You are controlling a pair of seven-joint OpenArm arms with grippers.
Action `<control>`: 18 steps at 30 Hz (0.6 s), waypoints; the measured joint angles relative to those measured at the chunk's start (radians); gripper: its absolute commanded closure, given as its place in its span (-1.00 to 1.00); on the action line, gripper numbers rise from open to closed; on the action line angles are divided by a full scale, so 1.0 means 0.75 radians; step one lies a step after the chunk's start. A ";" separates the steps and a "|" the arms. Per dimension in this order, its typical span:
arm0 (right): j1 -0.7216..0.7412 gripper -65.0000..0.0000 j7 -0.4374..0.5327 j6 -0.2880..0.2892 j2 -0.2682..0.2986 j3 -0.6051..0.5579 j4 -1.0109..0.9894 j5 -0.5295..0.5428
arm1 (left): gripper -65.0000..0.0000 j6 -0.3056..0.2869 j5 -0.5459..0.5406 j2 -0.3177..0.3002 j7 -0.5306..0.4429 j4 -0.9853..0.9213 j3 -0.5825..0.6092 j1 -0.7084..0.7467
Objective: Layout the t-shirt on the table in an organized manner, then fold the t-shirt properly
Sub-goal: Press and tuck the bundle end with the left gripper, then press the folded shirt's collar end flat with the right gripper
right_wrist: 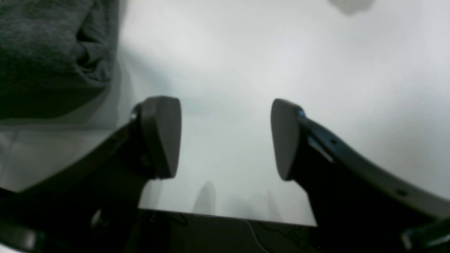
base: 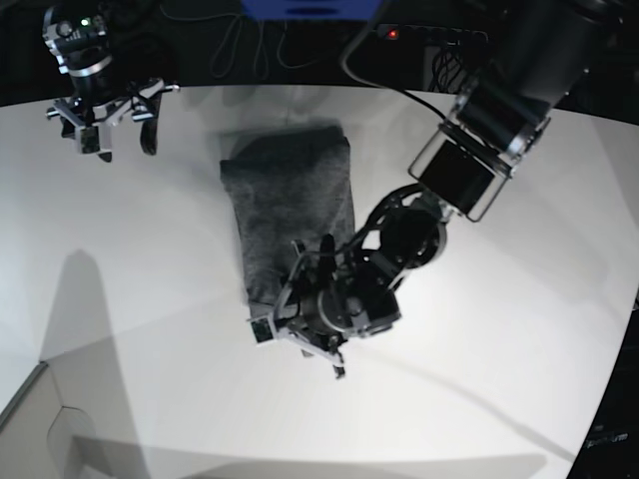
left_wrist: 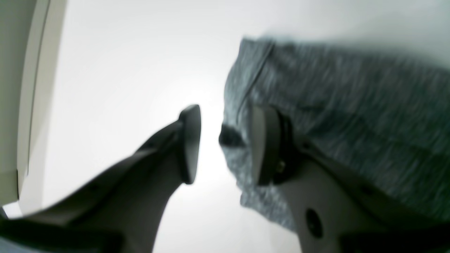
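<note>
The dark heather-grey t-shirt (base: pixel 290 205) lies folded into a compact rectangle in the middle of the white table (base: pixel 499 329). My left gripper (base: pixel 305 274) hangs over the shirt's near end. In the left wrist view the left gripper (left_wrist: pixel 226 144) is open, and the shirt's edge (left_wrist: pixel 351 105) lies between the jaws beside the right finger (left_wrist: pixel 263 144). My right gripper (base: pixel 125 145) is off to the far left, apart from the shirt. It is open and empty over bare table (right_wrist: pixel 246 52) in the right wrist view (right_wrist: pixel 225 137), with the shirt (right_wrist: pixel 45 52) at the upper left.
A pale box-like panel (base: pixel 40 419) stands at the table's near left corner and shows in the left wrist view (left_wrist: pixel 21 105). The table's edge (right_wrist: pixel 228 219) runs just below my right gripper. Cables and a blue object (base: pixel 310 8) lie beyond the far edge.
</note>
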 measured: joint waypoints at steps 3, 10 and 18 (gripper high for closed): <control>0.010 -0.25 0.000 0.001 -0.001 -0.002 0.001 0.001 | 0.28 -0.002 -0.018 -0.035 -0.006 0.003 -0.006 -0.002; 0.015 -0.14 0.000 -0.003 0.006 -0.196 0.019 -0.001 | 0.28 0.000 -0.006 -0.196 0.085 0.140 -0.410 0.092; 0.126 0.89 -0.009 0.001 0.010 -0.426 0.009 0.002 | 0.28 -0.006 -0.005 -0.327 0.181 0.352 -0.994 0.401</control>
